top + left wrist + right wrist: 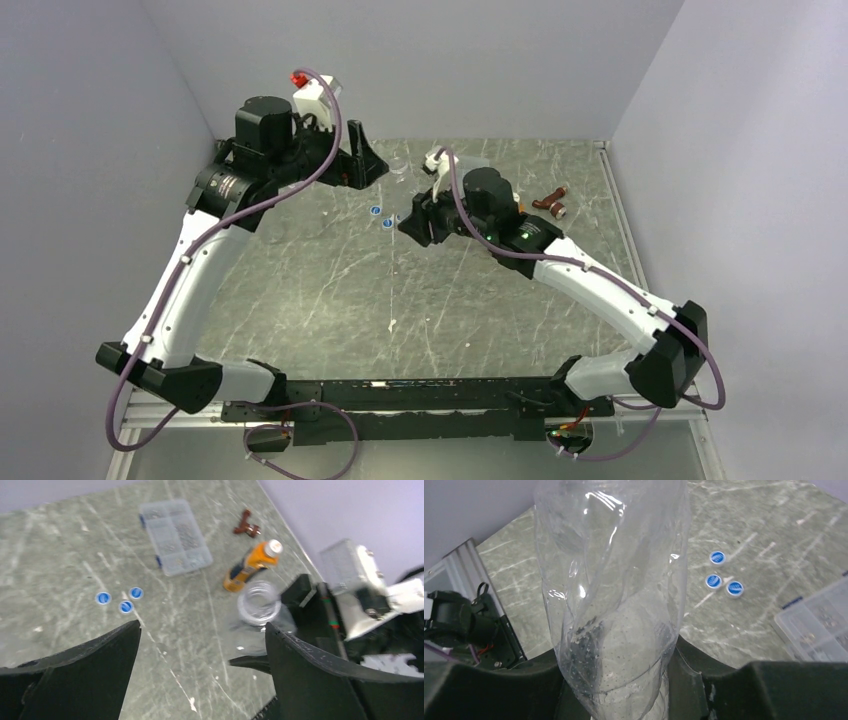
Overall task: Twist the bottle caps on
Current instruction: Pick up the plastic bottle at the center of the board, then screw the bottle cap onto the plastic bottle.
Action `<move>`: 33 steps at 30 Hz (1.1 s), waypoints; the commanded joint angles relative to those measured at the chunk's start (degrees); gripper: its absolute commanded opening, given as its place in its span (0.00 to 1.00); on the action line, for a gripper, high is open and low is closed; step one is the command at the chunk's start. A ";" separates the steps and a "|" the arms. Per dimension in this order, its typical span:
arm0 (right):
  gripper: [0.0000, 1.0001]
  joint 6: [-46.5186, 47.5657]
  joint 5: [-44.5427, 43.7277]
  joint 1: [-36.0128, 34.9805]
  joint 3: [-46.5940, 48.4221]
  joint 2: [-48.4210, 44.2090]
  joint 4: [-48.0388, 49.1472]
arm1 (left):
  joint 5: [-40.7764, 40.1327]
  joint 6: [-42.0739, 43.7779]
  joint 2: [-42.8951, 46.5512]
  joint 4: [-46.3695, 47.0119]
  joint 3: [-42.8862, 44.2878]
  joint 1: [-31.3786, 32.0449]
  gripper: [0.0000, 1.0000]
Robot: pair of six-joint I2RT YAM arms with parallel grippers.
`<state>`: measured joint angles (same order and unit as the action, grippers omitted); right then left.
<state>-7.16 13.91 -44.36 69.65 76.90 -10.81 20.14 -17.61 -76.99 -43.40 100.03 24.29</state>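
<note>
Low in the left wrist view, the left gripper stands released, jaws wide, with nothing between them. Three bottle caps lie close together at centre left of that frame, and the orange bottle stands upright at upper right. The right gripper is clenched on a clear bottle, seemingly upright, at frame centre.

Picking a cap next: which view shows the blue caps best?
Right wrist: all three blue caps are sharp, close and lying apart from each other. The left wrist view shows three as well, but blurred. The top view shows all three, one partly hidden, and they are tiny.
</note>
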 commanded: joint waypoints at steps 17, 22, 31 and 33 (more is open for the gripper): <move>0.39 -11.85 -23.84 3.31 -1.59 -14.92 -16.41 | -27.73 -0.76 -21.58 17.88 -9.81 5.74 0.70; 0.39 -11.66 -23.69 3.31 -1.67 -15.17 -16.86 | -29.99 0.71 -32.10 21.26 -7.23 7.69 0.66; 0.39 -10.45 -23.23 3.32 -1.69 -16.32 -16.98 | -31.33 1.90 -45.44 20.68 -0.31 7.79 0.57; 0.40 -10.22 -23.18 3.31 -1.87 -16.49 -16.89 | -31.30 2.33 -46.78 21.40 -0.34 7.79 0.57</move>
<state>-18.20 -8.64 -40.95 66.06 62.33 -28.18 -9.26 -16.67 -121.97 -24.64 96.92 32.25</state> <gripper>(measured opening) 0.465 0.570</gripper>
